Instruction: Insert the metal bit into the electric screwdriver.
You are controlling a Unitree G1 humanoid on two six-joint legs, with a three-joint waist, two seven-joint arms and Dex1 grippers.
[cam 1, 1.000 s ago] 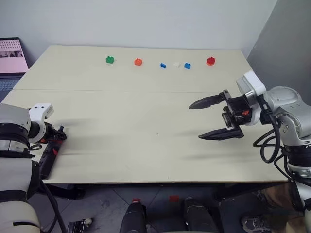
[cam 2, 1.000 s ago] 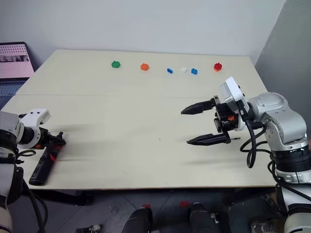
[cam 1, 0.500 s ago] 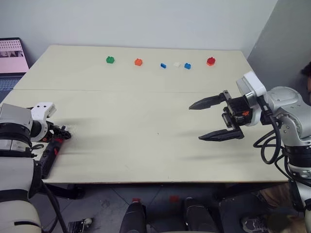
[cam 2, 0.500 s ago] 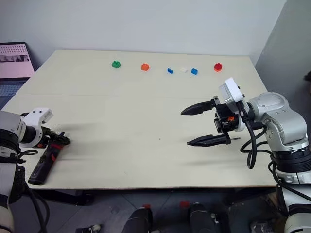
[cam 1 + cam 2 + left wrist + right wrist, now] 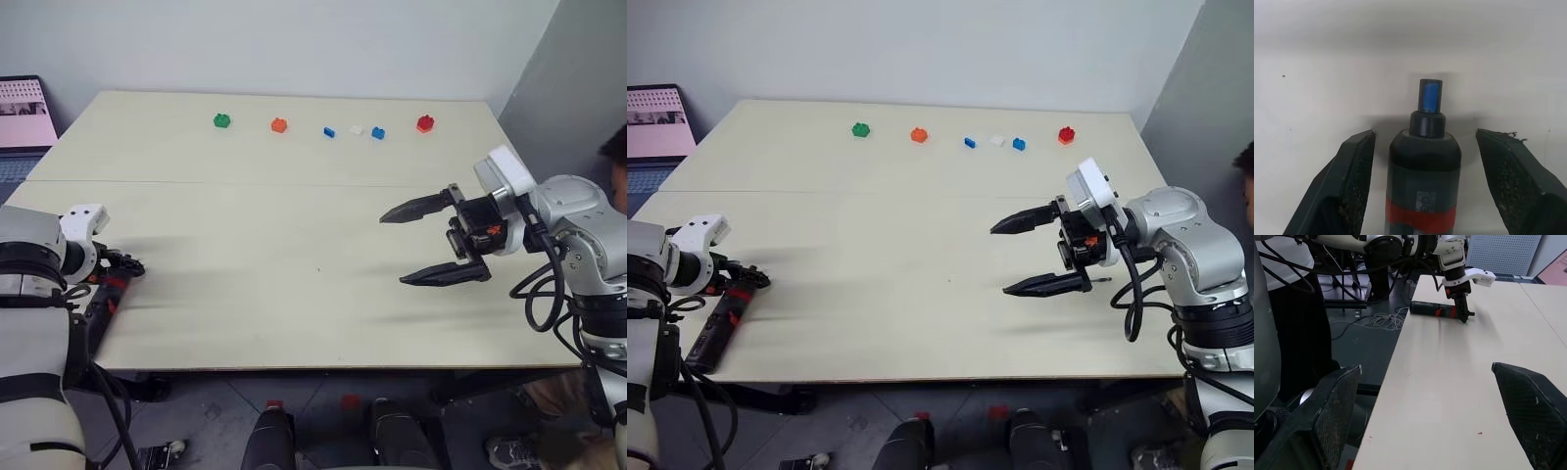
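Your right gripper [image 5: 433, 241] hangs over the desk [image 5: 294, 225], fingers spread wide and empty. Your left gripper [image 5: 1425, 181] straddles the electric screwdriver [image 5: 1422, 169], fingers parted and off its sides. Close off-centre and it may roll off the nearby desk edge.

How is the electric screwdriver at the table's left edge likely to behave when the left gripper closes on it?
The electric screwdriver is a smooth round cylinder lying flat, so it may roll or slip. It looks rigid. The left gripper has open fingers on either side, not touching.
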